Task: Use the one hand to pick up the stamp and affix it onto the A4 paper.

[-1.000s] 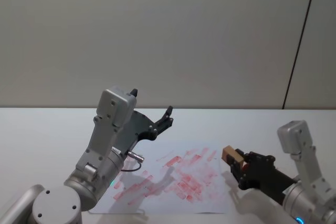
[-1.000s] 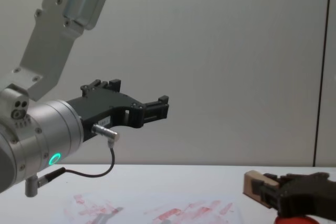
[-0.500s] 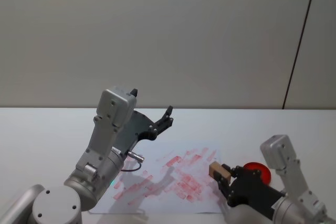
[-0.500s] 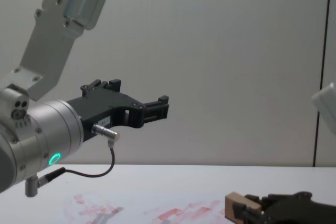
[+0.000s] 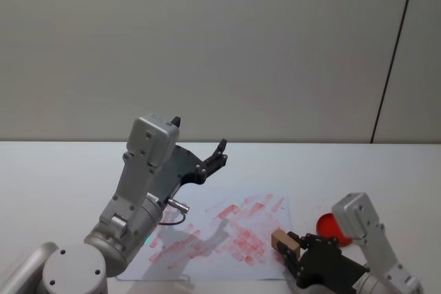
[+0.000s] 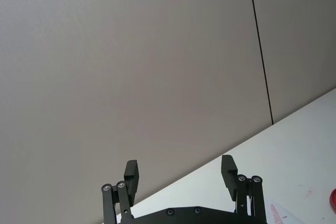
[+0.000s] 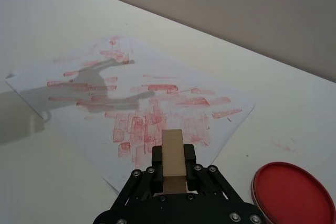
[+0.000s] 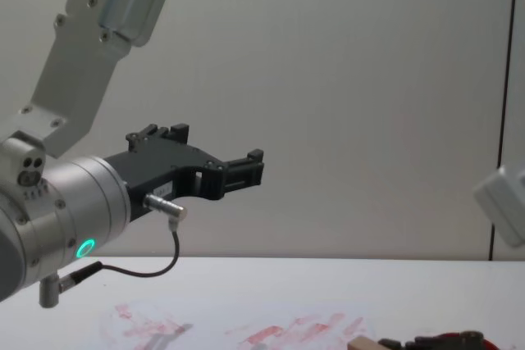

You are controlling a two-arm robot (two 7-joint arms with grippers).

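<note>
The stamp (image 5: 283,241), a small pale wooden block, is clamped between the fingers of my right gripper (image 5: 287,248), which is shut on it. It sits low over the near right part of the A4 paper (image 5: 207,239), a white sheet covered in red marks. In the right wrist view the stamp (image 7: 173,153) sticks out of the gripper (image 7: 173,165) above the paper's (image 7: 79,61) near edge. I cannot tell whether it touches the sheet. My left gripper (image 5: 198,133) hangs open in the air above the paper's far left part, holding nothing (image 6: 180,165).
A round red ink pad (image 5: 332,226) lies on the white table just right of the paper, close to my right arm (image 7: 291,192). The left arm's body stands over the paper's left side and casts a shadow on it.
My right gripper has carried the stamp left and down, from above the ink pad to the paper's near right part. The ink pad now shows. The left arm has not moved.
</note>
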